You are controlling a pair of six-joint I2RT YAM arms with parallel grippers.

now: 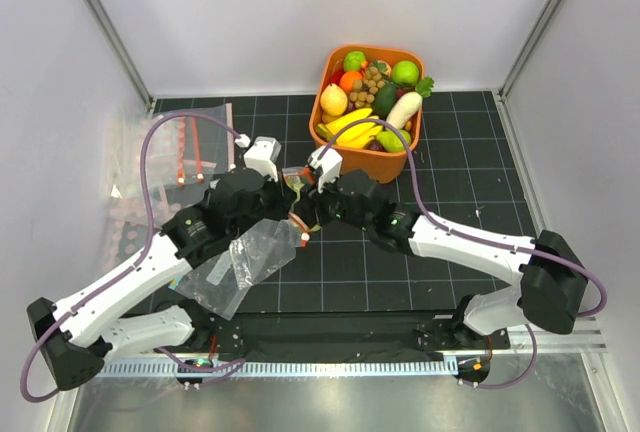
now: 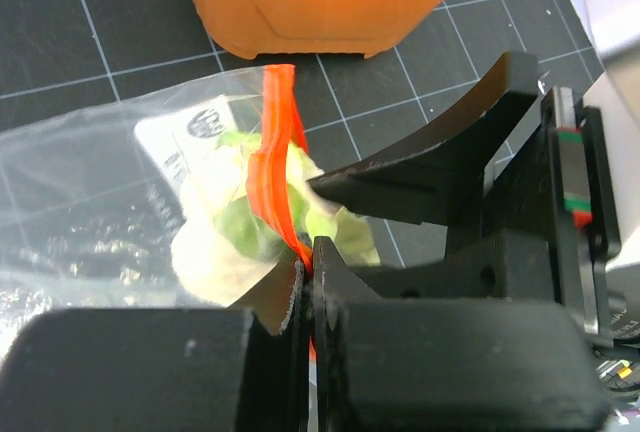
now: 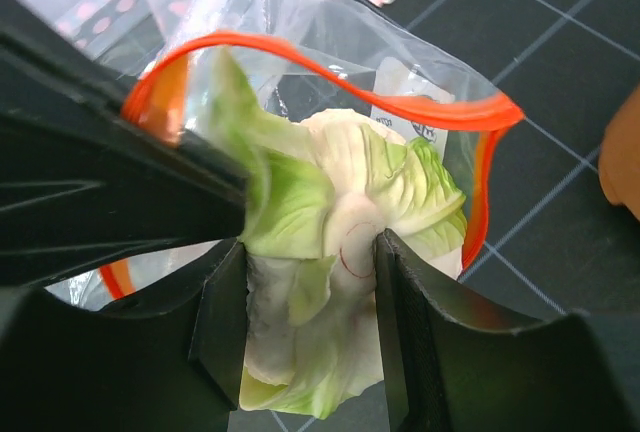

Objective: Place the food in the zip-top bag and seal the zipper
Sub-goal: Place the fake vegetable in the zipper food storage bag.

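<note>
My right gripper [image 3: 310, 282] grips the white cauliflower with green leaves [image 3: 340, 212] and holds it in the open mouth of the clear zip-top bag [image 3: 400, 82]. The red-orange zipper strip [image 3: 330, 62] arcs around the cauliflower. My left gripper [image 2: 308, 282] is shut on the zipper strip [image 2: 275, 152] at one side of the mouth, and the cauliflower [image 2: 240, 227] shows through the plastic. In the top view both grippers meet at mid-table, left [image 1: 285, 184] and right [image 1: 312, 184], with the bag [image 1: 245, 257] hanging below them.
An orange bin [image 1: 370, 112] at the back holds bananas, a lemon, brown balls, limes and other toy produce; its wall [image 2: 330, 2] stands just beyond the bag. Other clear bags [image 1: 185, 147] lie at the left back by the wall.
</note>
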